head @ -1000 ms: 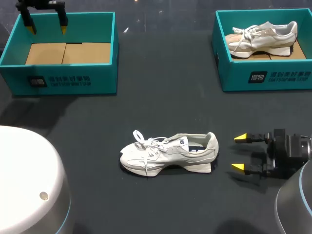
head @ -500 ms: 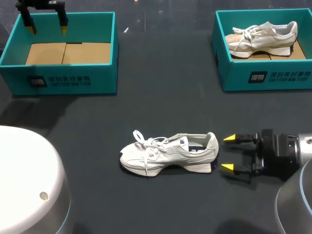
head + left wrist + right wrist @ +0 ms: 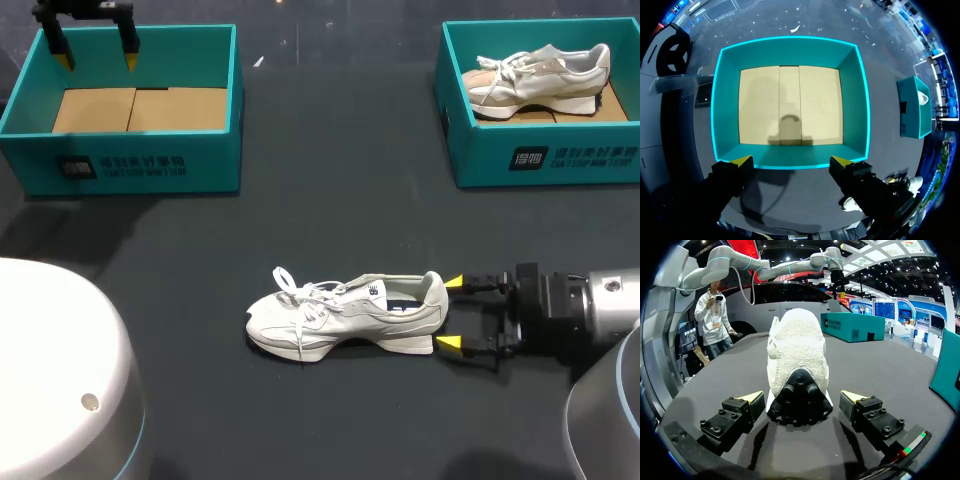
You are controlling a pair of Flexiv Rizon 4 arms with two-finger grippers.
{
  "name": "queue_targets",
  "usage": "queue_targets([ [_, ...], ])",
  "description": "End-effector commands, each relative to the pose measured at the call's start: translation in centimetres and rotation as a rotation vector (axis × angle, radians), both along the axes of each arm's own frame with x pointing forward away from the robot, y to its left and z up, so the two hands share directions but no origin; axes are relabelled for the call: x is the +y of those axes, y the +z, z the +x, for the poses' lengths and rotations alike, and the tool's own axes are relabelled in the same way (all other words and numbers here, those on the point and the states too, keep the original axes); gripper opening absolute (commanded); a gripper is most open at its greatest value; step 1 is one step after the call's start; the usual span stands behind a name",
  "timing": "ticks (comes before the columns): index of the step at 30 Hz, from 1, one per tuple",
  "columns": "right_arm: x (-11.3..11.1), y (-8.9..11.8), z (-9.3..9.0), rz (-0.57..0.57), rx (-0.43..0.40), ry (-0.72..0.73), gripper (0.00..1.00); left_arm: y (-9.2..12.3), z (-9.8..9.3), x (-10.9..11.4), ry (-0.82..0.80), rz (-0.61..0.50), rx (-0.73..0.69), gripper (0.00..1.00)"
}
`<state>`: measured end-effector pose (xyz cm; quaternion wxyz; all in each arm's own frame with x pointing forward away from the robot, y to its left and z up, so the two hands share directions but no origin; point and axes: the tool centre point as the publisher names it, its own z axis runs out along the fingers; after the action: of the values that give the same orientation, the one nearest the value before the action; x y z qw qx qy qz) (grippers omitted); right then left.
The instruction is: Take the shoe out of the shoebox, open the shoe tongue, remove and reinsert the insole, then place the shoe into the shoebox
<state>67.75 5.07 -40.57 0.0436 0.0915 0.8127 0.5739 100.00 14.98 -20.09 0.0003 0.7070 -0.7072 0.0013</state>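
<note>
A pale shoe [image 3: 345, 313] is seen lying on its sole on the dark surface [image 3: 330, 200], toe turned to 9 o'clock and heel to 3 o'clock. At 3 o'clock of the shoe the right gripper [image 3: 452, 314] is held low. Its fingers are spread wide, and the yellow tips are set to either side of the heel. In the right wrist view the heel of the shoe [image 3: 797, 370] is framed between the fingers [image 3: 742, 407], with a gap left on each side.

At 10 o'clock of the shoe a teal shoebox [image 3: 130, 150] is placed, its cardboard floor in sight. The left gripper [image 3: 97, 60] is held above its near wall with fingers wide apart. At 2 o'clock a second teal shoebox [image 3: 545, 160] is found, and another shoe [image 3: 540, 75] is kept inside it.
</note>
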Motion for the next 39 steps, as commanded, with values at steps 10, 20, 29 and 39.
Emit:
queue_targets([
  [10,2.1,-0.2,0.5,0.008,-0.007,0.03,1.0,0.0,0.0,0.0,0.0,0.001,0.001,1.0],
  [20,3.5,-0.6,0.7,0.01,-0.002,0.065,1.0,0.0,0.0,0.0,0.0,0.001,0.001,1.0],
  [29,4.3,-0.7,0.7,0.015,-0.006,0.082,1.0,0.0,0.0,0.0,0.0,0.001,0.001,1.0],
  [39,5.0,-0.9,0.8,0.024,-0.021,0.104,0.29,0.0,0.0,0.0,0.0,0.001,0.001,1.0],
])
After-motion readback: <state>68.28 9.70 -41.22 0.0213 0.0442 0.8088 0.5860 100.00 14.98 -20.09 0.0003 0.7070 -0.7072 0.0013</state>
